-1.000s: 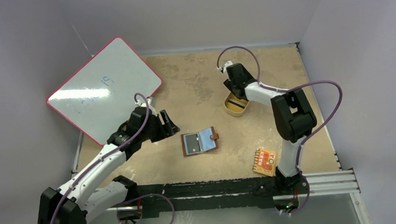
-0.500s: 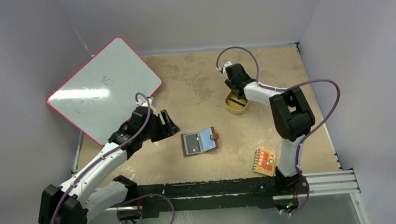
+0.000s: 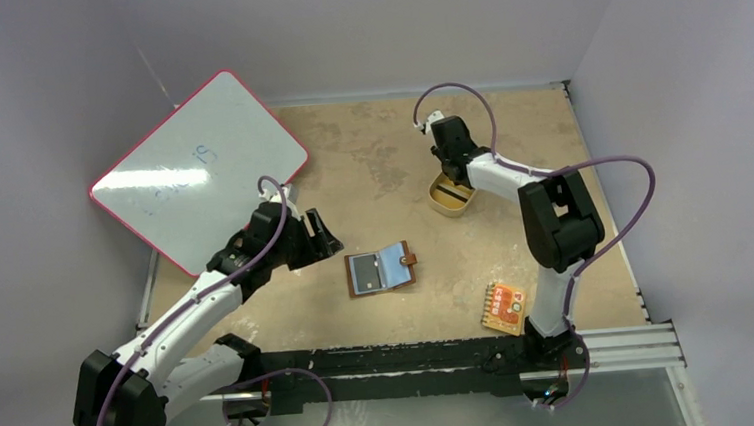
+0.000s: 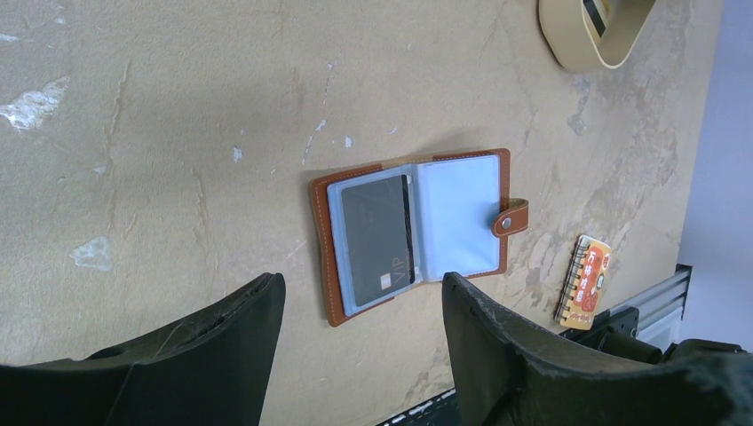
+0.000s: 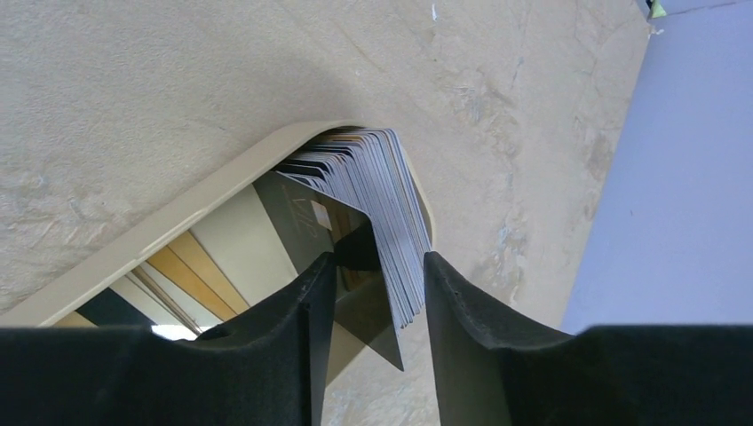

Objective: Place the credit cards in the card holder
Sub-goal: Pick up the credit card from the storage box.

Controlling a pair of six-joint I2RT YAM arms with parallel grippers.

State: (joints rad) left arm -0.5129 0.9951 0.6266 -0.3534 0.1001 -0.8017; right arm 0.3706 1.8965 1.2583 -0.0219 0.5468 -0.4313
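Observation:
The card holder, a brown leather wallet, lies open in the middle of the table with one dark credit card in its left clear pocket. My left gripper hovers open just left of it, holding nothing. A fanned stack of credit cards stands on edge in the tan oval dish. My right gripper reaches down into the dish. Its jaws straddle the stack's end, with a gap left on one side.
An orange-red patterned spiral notebook lies near the right arm's base. A pink-edged whiteboard leans at the back left. A black rail runs along the table's near edge. Walls close in on three sides.
The right gripper's jaws have narrowed around the card stack, and its wrist has shifted slightly back over the dish. The left arm and the wallet have not moved.

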